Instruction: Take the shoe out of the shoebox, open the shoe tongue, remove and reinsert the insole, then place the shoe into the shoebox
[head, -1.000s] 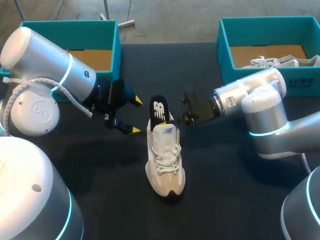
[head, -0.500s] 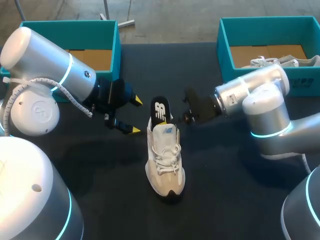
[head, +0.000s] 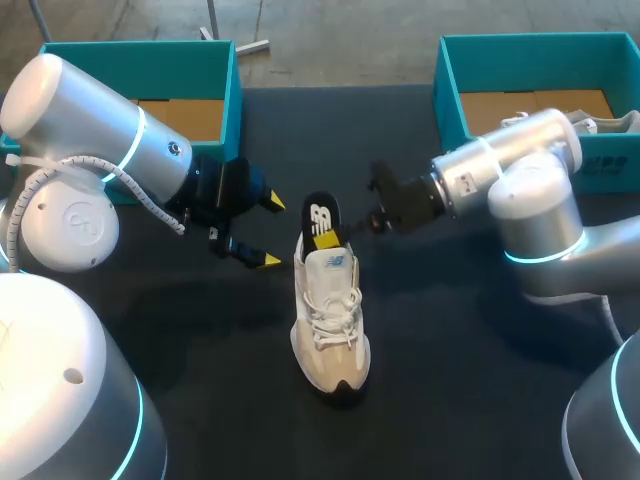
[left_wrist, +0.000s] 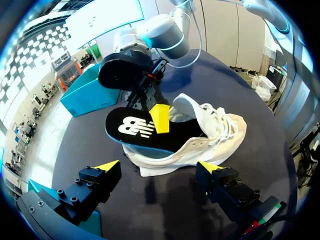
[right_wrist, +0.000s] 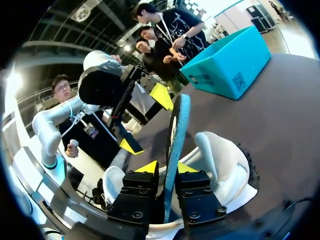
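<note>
R tool (right_wrist: 166, 167) clamped on insole (right_wrist: 177, 120), arm shifted slightly, L tool (left_wrist: 159, 166) open, unmoved, beside shoe (left_wrist: 215, 130)

Not much backdrop here really: a flat black matte table (head: 450, 330) fills nearly the whole head view, evenly lit, with soft shadows and a slightly fuzzy, cloth-like surface.
</note>
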